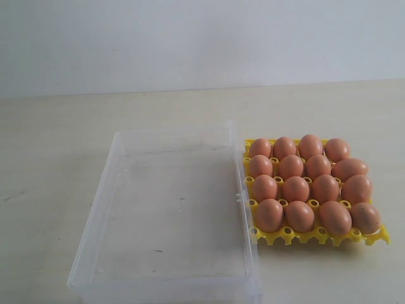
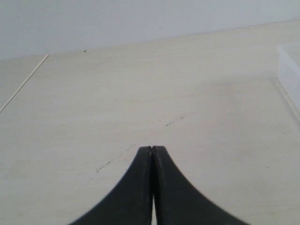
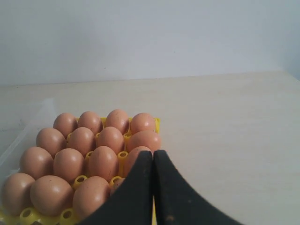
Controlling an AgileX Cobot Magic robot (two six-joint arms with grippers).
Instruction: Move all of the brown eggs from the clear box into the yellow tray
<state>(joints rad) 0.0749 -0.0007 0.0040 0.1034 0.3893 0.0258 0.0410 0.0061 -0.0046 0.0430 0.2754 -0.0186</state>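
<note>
Sixteen eggs (image 1: 295,189) are sitting in the tray (image 1: 286,237), just right of the box (image 1: 171,215), which is holding none. The left gripper (image 2: 152,149) and right gripper (image 3: 153,152) are pressing their jaws together on nothing. The eggs are looking light, smooth and brittle, best taken gently around the middle.

In the exterior view the clear box (image 1: 171,215) runs off the picture's near edge, so its near wall is only partly seen. The brown eggs (image 1: 295,189) cover the cups of the yellow tray (image 1: 288,236), and only its rim and pegs show. In the right wrist view the right gripper (image 3: 153,152) hides parts of the near right eggs and the tray's corner. The left wrist view catches only a blurred corner of the box.
</note>
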